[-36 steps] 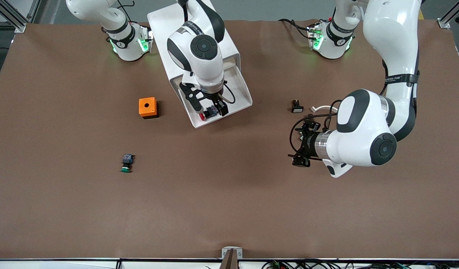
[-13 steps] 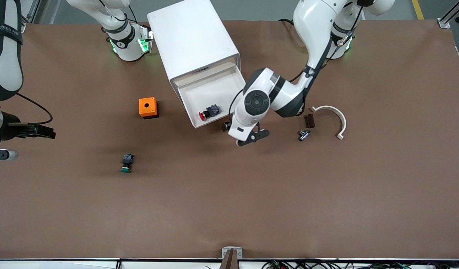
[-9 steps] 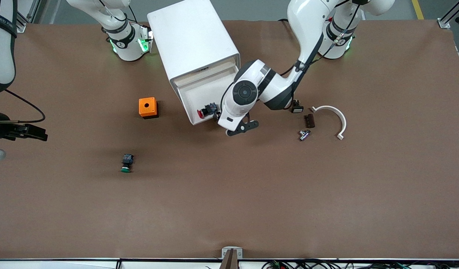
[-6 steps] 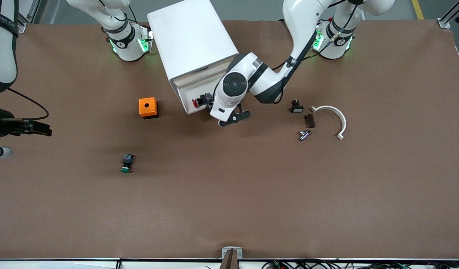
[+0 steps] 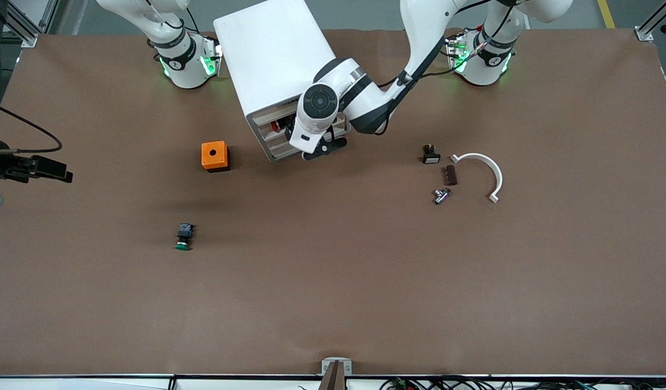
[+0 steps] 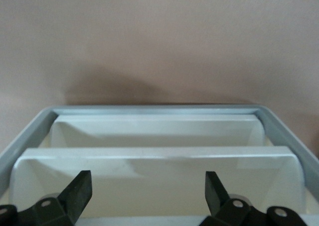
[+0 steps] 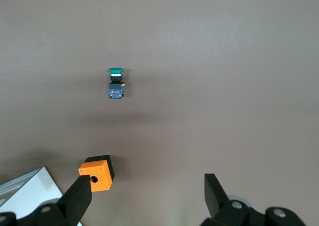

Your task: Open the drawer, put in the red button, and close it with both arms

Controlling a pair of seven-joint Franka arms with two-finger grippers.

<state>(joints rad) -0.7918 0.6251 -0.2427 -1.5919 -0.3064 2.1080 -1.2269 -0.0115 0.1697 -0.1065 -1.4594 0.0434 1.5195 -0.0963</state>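
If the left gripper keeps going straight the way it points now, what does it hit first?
Most likely the drawer front: the open left gripper points steeply down along it, fingertips close to or already on its pale face. Contact isn't clear from the views.

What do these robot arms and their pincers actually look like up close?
Both arms are glossy white with rounded shells and black bands at the joints. The left arm has a round black cap, the bases glow green, and thin black cables trail. The left gripper and right gripper have flat black wedge-shaped fingers.

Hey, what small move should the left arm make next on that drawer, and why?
Probably a last short push: the left gripper, open, is at the front of the drawer, which looks nearly shut, with the red button just visible inside.
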